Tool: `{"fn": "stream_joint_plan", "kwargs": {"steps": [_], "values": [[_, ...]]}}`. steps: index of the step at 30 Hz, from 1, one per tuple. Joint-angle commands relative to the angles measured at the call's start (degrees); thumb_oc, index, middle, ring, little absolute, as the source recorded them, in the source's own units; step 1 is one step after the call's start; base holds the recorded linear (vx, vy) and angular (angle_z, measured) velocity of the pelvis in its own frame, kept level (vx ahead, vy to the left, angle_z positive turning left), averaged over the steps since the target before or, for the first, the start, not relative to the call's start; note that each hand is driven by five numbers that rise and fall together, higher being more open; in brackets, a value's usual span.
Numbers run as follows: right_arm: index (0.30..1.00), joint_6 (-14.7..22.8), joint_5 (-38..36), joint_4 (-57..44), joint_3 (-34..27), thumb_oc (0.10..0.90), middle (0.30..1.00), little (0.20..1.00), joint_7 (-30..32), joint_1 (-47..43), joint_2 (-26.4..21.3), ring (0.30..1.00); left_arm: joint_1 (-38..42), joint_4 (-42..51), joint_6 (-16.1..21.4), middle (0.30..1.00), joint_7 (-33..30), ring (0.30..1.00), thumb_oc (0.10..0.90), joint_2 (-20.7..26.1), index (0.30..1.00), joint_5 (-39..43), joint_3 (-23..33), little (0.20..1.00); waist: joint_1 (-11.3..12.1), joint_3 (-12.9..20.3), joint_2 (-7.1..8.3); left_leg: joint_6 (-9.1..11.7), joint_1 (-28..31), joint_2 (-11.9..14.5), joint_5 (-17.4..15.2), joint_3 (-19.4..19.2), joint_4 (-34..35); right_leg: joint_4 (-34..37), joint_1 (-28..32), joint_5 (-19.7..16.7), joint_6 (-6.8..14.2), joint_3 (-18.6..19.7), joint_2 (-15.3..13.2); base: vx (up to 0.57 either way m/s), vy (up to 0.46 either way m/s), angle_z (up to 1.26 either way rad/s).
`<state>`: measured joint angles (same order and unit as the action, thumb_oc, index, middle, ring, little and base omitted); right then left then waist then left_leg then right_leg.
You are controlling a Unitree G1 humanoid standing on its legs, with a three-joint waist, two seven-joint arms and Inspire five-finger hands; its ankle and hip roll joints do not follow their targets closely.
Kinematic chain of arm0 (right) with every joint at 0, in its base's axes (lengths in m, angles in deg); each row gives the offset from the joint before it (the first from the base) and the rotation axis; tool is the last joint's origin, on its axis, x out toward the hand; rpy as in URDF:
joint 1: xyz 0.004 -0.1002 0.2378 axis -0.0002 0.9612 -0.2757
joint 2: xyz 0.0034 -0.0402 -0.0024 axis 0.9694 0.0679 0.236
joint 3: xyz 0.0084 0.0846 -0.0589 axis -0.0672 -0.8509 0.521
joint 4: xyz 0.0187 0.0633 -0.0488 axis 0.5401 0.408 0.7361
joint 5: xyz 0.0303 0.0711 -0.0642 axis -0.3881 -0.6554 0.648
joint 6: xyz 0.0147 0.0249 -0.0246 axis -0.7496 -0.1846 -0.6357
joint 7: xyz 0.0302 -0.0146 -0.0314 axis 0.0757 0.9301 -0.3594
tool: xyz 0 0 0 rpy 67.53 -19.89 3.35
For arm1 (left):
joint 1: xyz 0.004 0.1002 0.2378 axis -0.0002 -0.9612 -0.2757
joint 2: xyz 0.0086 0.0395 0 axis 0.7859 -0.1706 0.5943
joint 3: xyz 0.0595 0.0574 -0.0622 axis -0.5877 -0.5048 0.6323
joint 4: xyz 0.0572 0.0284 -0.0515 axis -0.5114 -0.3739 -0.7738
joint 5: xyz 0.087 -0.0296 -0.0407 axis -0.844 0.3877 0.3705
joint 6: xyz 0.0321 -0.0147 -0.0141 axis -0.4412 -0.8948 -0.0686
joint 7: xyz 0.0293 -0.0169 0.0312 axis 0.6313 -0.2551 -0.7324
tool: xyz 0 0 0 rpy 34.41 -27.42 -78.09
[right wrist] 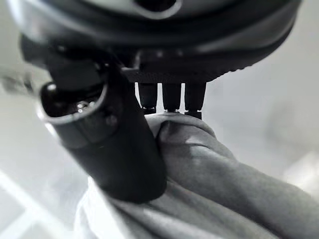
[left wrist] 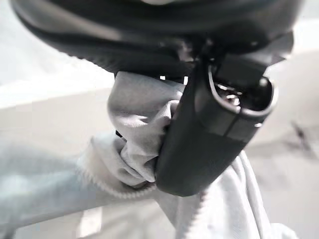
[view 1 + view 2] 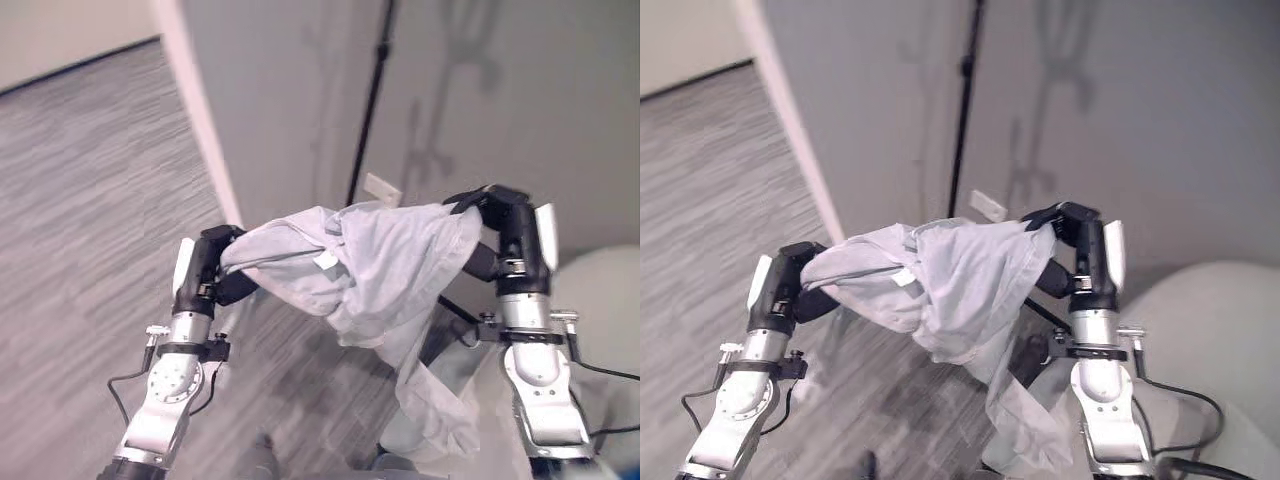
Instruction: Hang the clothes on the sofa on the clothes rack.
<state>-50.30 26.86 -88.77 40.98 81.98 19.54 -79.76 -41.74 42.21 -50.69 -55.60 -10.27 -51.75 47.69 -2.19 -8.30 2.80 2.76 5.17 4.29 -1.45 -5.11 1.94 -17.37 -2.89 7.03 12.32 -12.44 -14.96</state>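
Findings: a pale grey shirt (image 3: pixel 375 265) is held up in the air between both hands, in front of a grey wall (image 3: pixel 480 90). The left hand (image 3: pixel 212 262) has thumb and fingers clamped on a bunched edge of the fabric; the left wrist view confirms the thumb pressed into the gathered cloth. The right hand (image 3: pixel 508 232) pinches the opposite edge, thumb over fabric in its own wrist view. A slim black pole (image 3: pixel 370 100), probably the clothes rack upright, stands against the wall just behind the shirt. No rail or hanger can be made out.

Risks, as judged:
- The middle of the shirt sags and a long tail hangs below the right hand; it could snag on the pole's base or drag on the wood-plank floor (image 3: pixel 90 180).
- Both grips sit on small bunches of cloth; a pull apart could slip one edge free.
- With the rail unseen, draping may miss and the shirt would drop beside the pole.
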Motion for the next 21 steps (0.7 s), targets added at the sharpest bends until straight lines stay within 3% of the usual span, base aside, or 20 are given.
{"fn": "stream_joint_plan", "kwargs": {"steps": [1,2,5,7,9,10,11,12,15,17,21], "values": [[0.3,6.7,4.6,-8.2,-6.1,0.4,0.3,0.3,5.7,-5.7,-2.1,0.3,7.8,6.2,8.0,0.3,-9.3,0.3,0.4,0.9,0.3,-5.0,10.0,0.3,0.9,5.5,0.12,-3.6,5.0,-5.0,-8.7,0.9,-4.1,14.1,0.2,-7.0,-8.4,-1.3,13.0,0.33,-0.019,-0.6],[0.3,6.6,4.3,-8.2,-5.9,0.4,0.3,0.3,5.6,-6.0,-2.3,0.3,7.8,6.8,8.4,0.3,-9.9,0.3,0.4,0.5,0.3,-4.5,10.4,0.3,1.0,5.5,0.13,-2.8,3.9,-4.2,-8.1,-0.4,-9.6,15.3,1.9,-6.8,-8.8,-0.5,13.4,0.19,-0.033,-0.65],[0.3,5.9,2.5,-6.3,-4.8,0.4,0.3,0.3,5.9,-7.3,-3.5,0.3,9.6,6.4,8.3,0.3,-11.9,0.3,0.4,0.2,0.3,-3.2,10.9,0.3,2.6,3.2,2.4,0.4,-7.2,-2.7,0.9,-1.4,-31.6,18.1,5.0,-7.8,-11.0,0.8,12.4,0.09,-0.047,-0.32],[0.3,5.8,1.9,-5.7,-4.4,0.4,0.3,0.3,5.7,-7.4,-3.9,0.3,9.2,6.9,8.7,0.3,-11.9,0.3,0.4,-0.2,0.3,-2.7,11.2,0.3,3.3,2.6,3.52,-0.1,-12.7,-2.1,1.5,-1.5,-37.5,19.3,6.9,-7.8,-11.5,1.7,11.5,0.1,0.028,-0.2],[0.3,5.9,1.6,-5.3,-4.3,0.4,0.3,0.3,5.6,-7.4,-4.2,0.3,8.5,7.6,8.8,0.3,-11.9,0.3,0.4,-0.3,0.3,-2.5,11.6,0.3,3.9,2.7,3.73,-0.5,-14.9,-0.9,0.7,-1.9,-38.0,20.0,7.5,-7.8,-11.2,2.3,11.2,0.12,0.136,-0.25],[0.3,6.1,1.1,-5.0,-4.4,0.4,0.3,0.3,5.0,-7.4,-4.8,0.3,7.1,8.2,9.2,0.3,-12.0,0.3,0.4,-0.5,0.3,-2.5,12.2,0.3,4.5,2.8,3.75,-0.9,-16.6,2.0,-0.5,-0.9,-32.4,20.4,8.7,-7.1,-10.1,3.1,10.1,0.15,0.151,-0.25],[0.3,6.1,1.0,-5.0,-4.3,0.4,0.3,0.3,4.9,-7.3,-4.9,0.3,6.8,8.4,9.2,0.3,-11.9,0.3,0.4,-0.6,0.3,-2.4,12.3,0.3,4.8,3.1,3.84,-0.9,-15.9,1.9,-0.5,-1.3,-31.4,20.4,8.7,-7.0,-10.0,3.5,10.0,0.28,0.343,-0.28],[0.3,6.4,-0.2,-4.3,-4.1,0.4,0.3,0.3,4.5,-7.5,-5.1,0.3,5.4,8.7,9.2,0.3,-11.9,0.3,0.4,-0.7,0.3,-1.8,12.2,0.3,5.3,3.4,3.22,-0.7,-15.4,4.4,-2.0,1.3,-22.6,20.1,9.3,-5.8,-9.0,4.2,9.1,0.25,0.328,-0.45],[0.3,6.9,-3.1,-3.0,-3.5,0.4,0.3,0.3,3.8,-7.5,-5.4,0.3,4.1,8.4,8.4,0.3,-11.8,0.3,0.4,-0.9,0.3,-1.6,11.8,0.3,7.2,3.8,1.7,2.7,-14.1,6.2,6.2,7.9,-4.7,19.6,11.2,-3.7,-7.9,6.2,8.4,0.29,0.322,-0.52],[0.3,6.6,-4.4,-1.6,-3.0,0.4,0.3,0.3,4.4,-8.4,-5.5,0.3,4.7,7.4,8.3,0.3,-12.4,0.3,0.4,-0.7,0.3,-1.8,11.4,0.3,8.1,3.1,0.79,4.5,-16.0,7.0,8.8,12.1,1.1,19.4,13.0,-2.4,-7.3,7.5,7.5,0.25,0.33,-0.47],[0.3,6.5,-5.9,-0.6,-2.0,0.4,0.3,0.3,3.7,-9.0,-5.2,0.3,5.3,7.4,8.0,0.3,-12.5,0.3,0.4,-0.5,0.3,-2.6,11.5,0.3,8.9,3.6,-0.77,5.7,-16.0,7.6,9.6,13.9,1.7,19.2,14.6,-1.7,-6.0,9.6,6.1,0.12,0.299,-0.4]]}}
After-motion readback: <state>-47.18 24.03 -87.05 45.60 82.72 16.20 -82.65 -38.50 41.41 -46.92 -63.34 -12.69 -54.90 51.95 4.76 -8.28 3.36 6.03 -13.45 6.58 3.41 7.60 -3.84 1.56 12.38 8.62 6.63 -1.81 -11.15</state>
